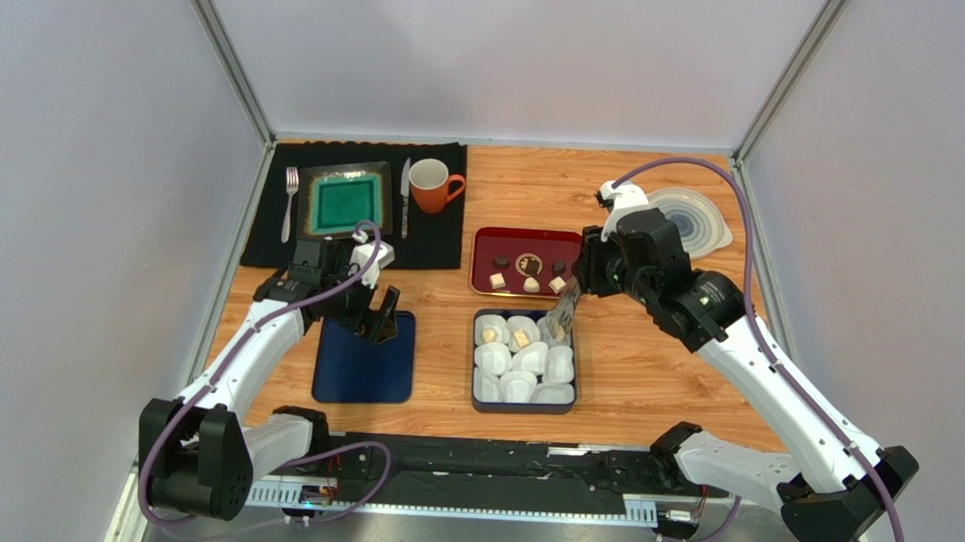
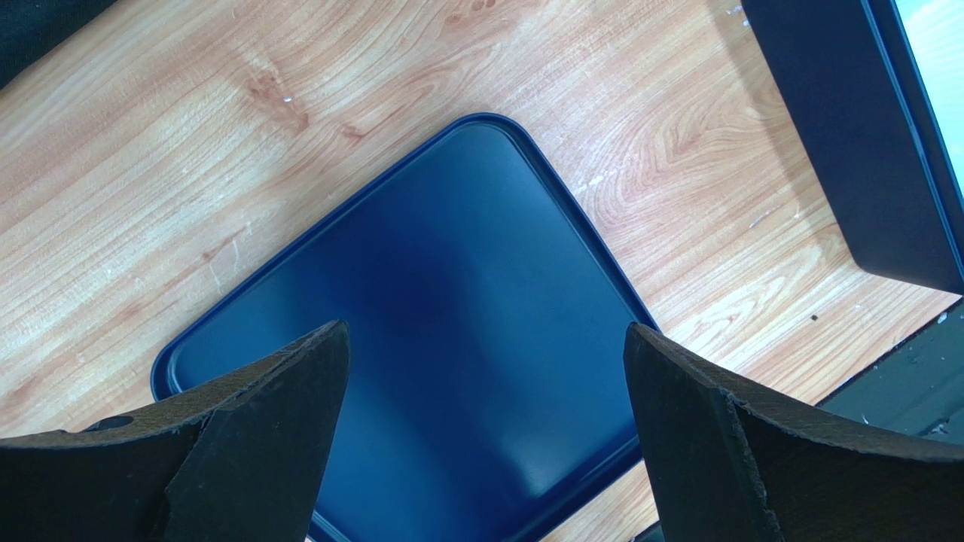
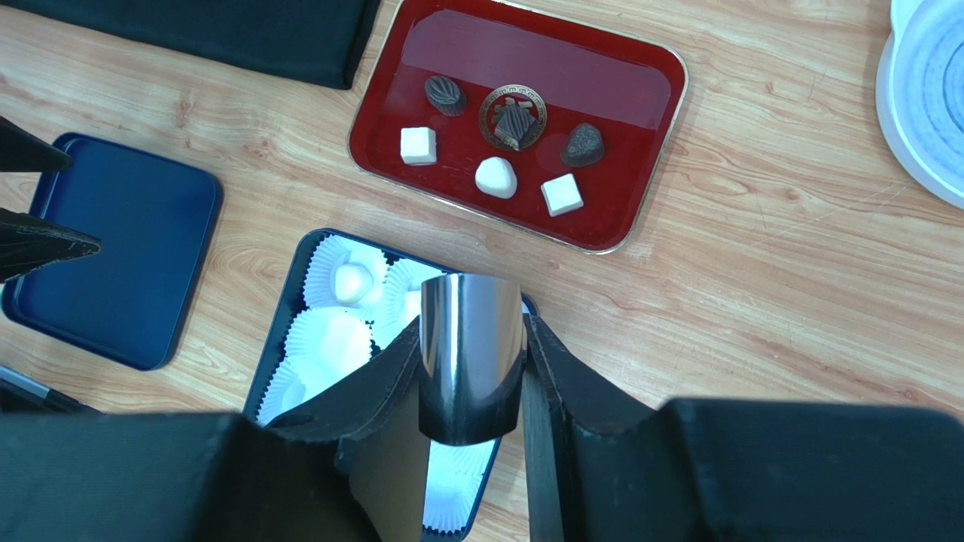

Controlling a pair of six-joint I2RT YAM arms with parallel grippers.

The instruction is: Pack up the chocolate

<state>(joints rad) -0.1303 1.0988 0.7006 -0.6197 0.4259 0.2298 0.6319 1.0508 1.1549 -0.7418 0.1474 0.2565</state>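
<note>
Several chocolates, dark brown (image 3: 444,94) and cream-white (image 3: 496,176), lie on the red tray (image 3: 645,158), seen also in the top view (image 1: 488,241). Below it stands a dark blue box (image 1: 476,397) lined with white paper cups (image 3: 328,339); a cream chocolate (image 3: 351,282) sits in one cup, and another (image 1: 521,339) shows from above. My right gripper (image 3: 470,328) is shut on shiny metal tongs (image 3: 472,350), which reach down over the box's top right corner (image 1: 561,312). My left gripper (image 2: 487,350) hangs open over the blue lid (image 2: 453,328).
A black placemat (image 1: 265,245) at the back left carries a green plate (image 1: 349,200), fork (image 1: 290,202), knife (image 1: 404,196) and orange mug (image 1: 434,185). A clear round lid (image 1: 691,218) lies at the back right. Grey walls close the sides.
</note>
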